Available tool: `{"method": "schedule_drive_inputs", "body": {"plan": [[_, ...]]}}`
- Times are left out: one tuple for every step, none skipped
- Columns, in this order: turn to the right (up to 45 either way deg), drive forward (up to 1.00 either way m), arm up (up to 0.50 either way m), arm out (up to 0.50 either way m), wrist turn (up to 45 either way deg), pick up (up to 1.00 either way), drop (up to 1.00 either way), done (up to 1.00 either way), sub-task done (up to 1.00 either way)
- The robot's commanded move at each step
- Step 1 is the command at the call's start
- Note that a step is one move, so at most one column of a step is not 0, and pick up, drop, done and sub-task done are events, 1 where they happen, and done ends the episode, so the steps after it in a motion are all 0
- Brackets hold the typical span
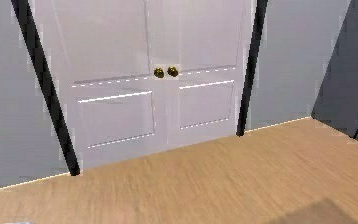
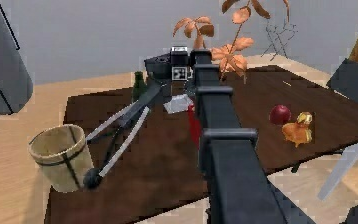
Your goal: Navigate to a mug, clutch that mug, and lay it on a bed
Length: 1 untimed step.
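Observation:
A beige, wood-toned mug (image 2: 57,153) with an open top shows at the near left corner of a dark brown table (image 2: 137,185), in the arm side view. My arm's dark bar rises from the bottom edge, over the table. At its far end are the white marked squares, and left of them the gripper (image 2: 93,177). Its thin fingers (image 2: 117,150) slant down and left, ending right beside the mug. I cannot tell whether the gripper holds anything.
On the table are a plant with orange leaves (image 2: 227,45), a dark green bottle (image 2: 139,82), a red apple (image 2: 280,114) and a small orange-gold figurine (image 2: 299,131). A chair (image 2: 352,80) stands at its right. The forward view has a white double door (image 1: 152,75) with brass knobs and wood floor (image 1: 237,180).

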Motion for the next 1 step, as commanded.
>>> {"method": "schedule_drive_inputs", "body": {"plan": [[0.0, 0.0, 0.0, -0.3, 0.0, 0.0, 0.0, 0.0, 0.0]]}}
